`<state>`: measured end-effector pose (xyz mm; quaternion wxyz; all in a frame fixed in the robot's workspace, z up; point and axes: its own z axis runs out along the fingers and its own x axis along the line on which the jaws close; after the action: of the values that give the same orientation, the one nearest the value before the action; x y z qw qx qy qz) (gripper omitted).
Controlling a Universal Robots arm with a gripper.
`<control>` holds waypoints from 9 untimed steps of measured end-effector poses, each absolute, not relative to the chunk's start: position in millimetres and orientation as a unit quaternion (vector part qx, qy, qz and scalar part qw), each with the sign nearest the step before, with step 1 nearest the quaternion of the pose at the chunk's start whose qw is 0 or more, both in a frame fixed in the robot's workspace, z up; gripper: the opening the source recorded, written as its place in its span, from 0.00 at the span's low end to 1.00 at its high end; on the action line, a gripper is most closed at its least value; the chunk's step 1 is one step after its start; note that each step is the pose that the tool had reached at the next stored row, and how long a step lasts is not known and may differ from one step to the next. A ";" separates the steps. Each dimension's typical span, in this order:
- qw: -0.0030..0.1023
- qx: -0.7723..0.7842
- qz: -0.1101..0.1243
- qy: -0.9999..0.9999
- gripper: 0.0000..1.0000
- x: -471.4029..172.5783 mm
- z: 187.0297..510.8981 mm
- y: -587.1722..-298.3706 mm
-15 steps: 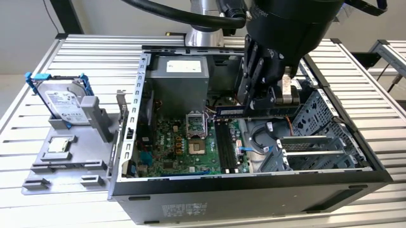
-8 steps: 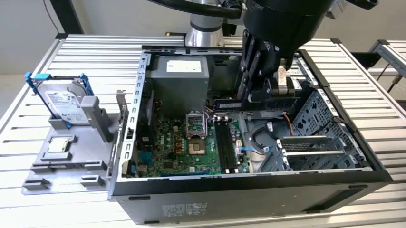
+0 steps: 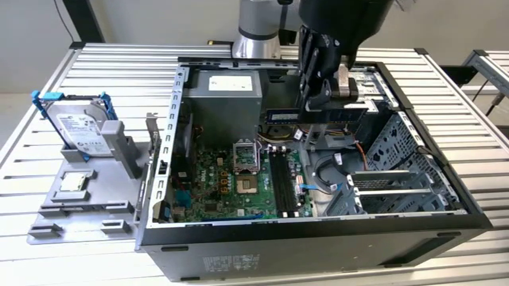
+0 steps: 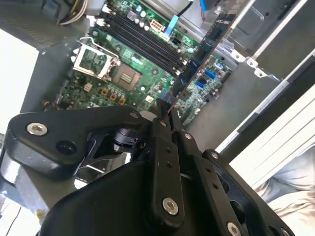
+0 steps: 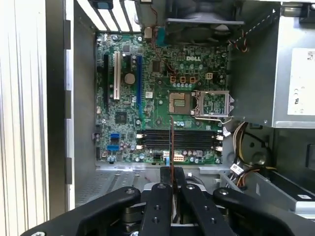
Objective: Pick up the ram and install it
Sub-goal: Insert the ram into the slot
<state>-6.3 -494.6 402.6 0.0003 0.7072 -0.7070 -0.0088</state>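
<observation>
My gripper (image 3: 322, 109) is shut on the ram (image 3: 318, 114), a long dark stick with a white label, held level above the inside of the open computer case (image 3: 318, 244). In the second wrist view the ram (image 4: 202, 54) runs out from the closed fingers (image 4: 158, 129) over the green motherboard (image 4: 123, 83). In the first wrist view the ram (image 5: 171, 142) appears edge-on, hanging above the black memory slots (image 5: 179, 140) without touching them. The slots (image 3: 282, 179) lie below the gripper, beside the processor socket (image 3: 247, 158).
A grey power supply (image 3: 226, 98) stands at the case's back, and a metal drive cage (image 3: 406, 149) with cables fills the exterior view's right. Outside the case, a grey fixture (image 3: 87, 202) carries a blue-framed hard drive (image 3: 80, 128) and a square silver chip (image 3: 74, 182).
</observation>
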 end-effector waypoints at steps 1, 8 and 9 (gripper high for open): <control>0.000 0.707 -0.009 -0.707 0.00 -6.3 402.5 -491.3; 0.000 0.707 -0.009 -0.707 0.00 -6.3 402.4 -468.7; 0.000 0.707 -0.009 -0.707 0.00 -6.3 402.4 -465.7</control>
<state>-6.3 -465.7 402.4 0.0002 0.7072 -0.7069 -0.0088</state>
